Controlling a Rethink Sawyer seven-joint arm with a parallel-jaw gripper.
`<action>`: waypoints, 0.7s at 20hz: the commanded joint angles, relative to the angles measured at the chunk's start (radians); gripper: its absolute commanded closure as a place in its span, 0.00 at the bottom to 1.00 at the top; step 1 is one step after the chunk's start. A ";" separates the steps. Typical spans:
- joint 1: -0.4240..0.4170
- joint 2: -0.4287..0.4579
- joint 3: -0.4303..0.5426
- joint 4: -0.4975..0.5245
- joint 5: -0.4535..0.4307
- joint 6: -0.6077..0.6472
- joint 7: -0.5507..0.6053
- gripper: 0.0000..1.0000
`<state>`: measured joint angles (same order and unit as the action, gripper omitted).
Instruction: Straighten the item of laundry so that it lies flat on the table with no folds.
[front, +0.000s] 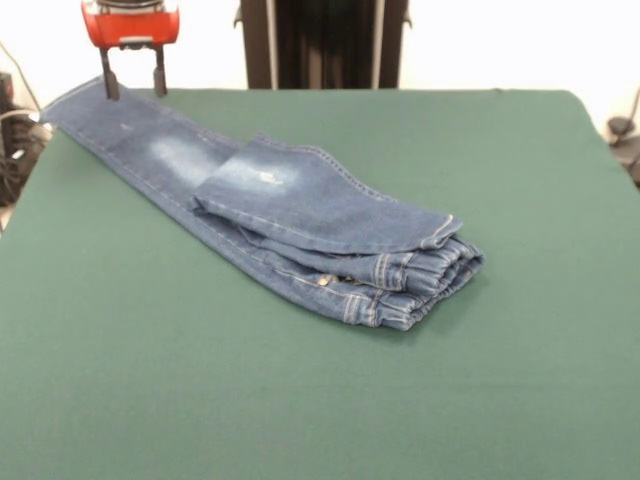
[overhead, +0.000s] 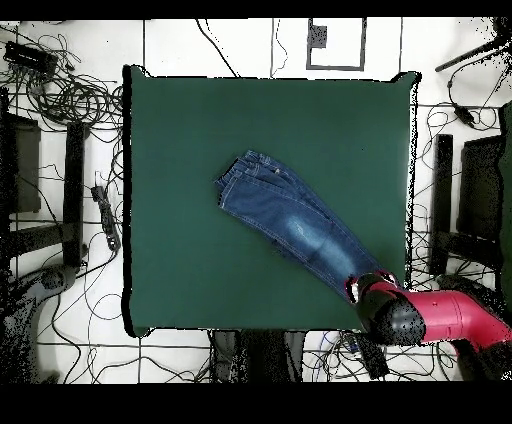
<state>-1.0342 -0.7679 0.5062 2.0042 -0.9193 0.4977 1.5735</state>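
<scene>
The blue denim jeans (front: 300, 215) lie diagonally on the dark green table (front: 150, 380). One leg stretches to the far left corner. The other leg is folded back over the first, its hem lying on the gathered waistband (front: 420, 290) at the right. My gripper (front: 134, 88) stands at the far left corner, right over the stretched leg's end, fingers (front: 109, 85) apart with nothing seen between them. In the overhead view the jeans (overhead: 290, 215) run from the table's (overhead: 200, 130) middle to the bottom right, where the red arm and gripper (overhead: 385, 305) cover the leg end.
The robot's dark pedestal (front: 320, 45) stands behind the table's far edge. Cables and stands (overhead: 70, 100) lie on the floor around the table. The jeans' stretched leg reaches close to the table's edge by the gripper.
</scene>
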 joint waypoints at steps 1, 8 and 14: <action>0.040 0.009 0.123 0.068 0.062 -0.026 -0.059 0.00; 0.065 0.008 0.114 0.065 0.062 -0.035 -0.036 0.00; 0.099 -0.006 0.123 0.068 0.081 -0.046 -0.012 0.00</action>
<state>-1.0120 -0.7683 0.5191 2.0045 -0.8820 0.4977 1.5735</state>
